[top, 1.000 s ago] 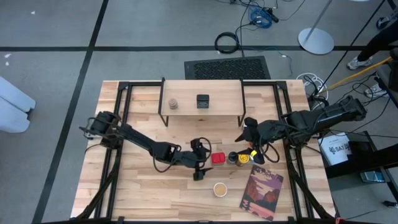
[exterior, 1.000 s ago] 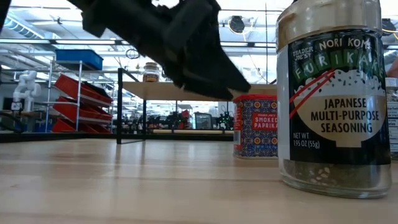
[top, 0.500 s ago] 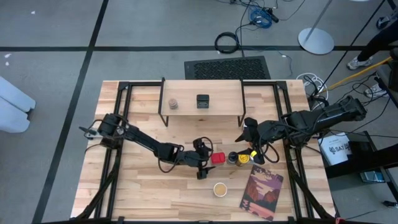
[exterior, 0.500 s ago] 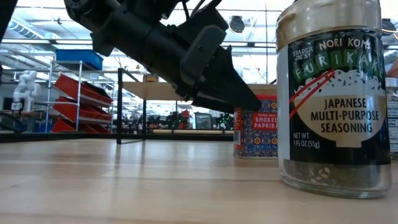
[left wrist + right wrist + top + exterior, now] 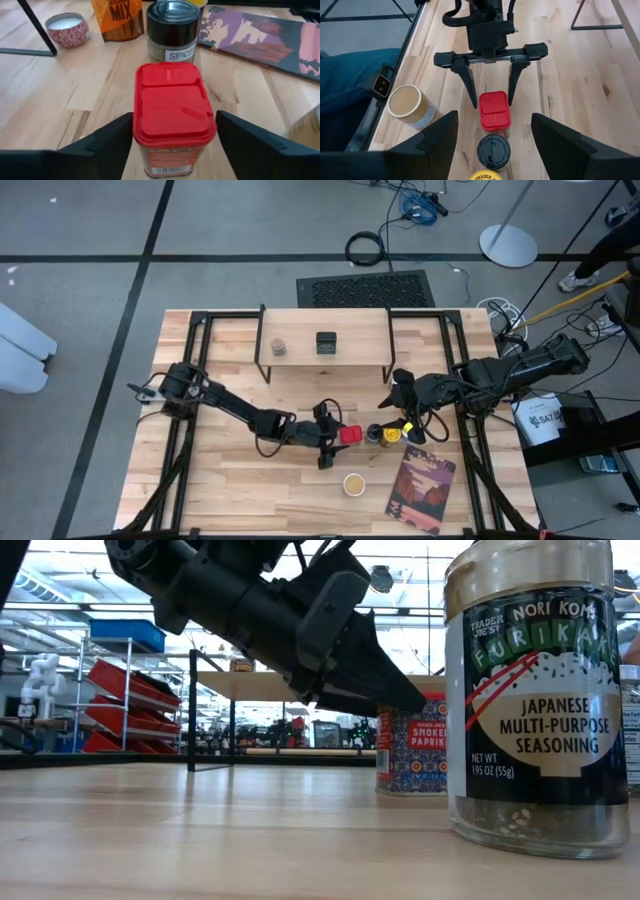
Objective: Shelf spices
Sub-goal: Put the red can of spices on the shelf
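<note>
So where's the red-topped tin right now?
In the high view the red-topped paprika tin stands mid-table, between the left gripper's fingers, with a black-lidded spice jar just to its right.

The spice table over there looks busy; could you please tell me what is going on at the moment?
The left claw has its fingers open on either side of the red-topped paprika tin near the middle of the table, not yet gripping it. The right claw hovers open close by, over a black-lidded jar and a yellow-topped one. Two spices, a tan-topped jar and a black one, already stand on the shelf. A white-topped jar and a book lie nearer the front edge.
</note>
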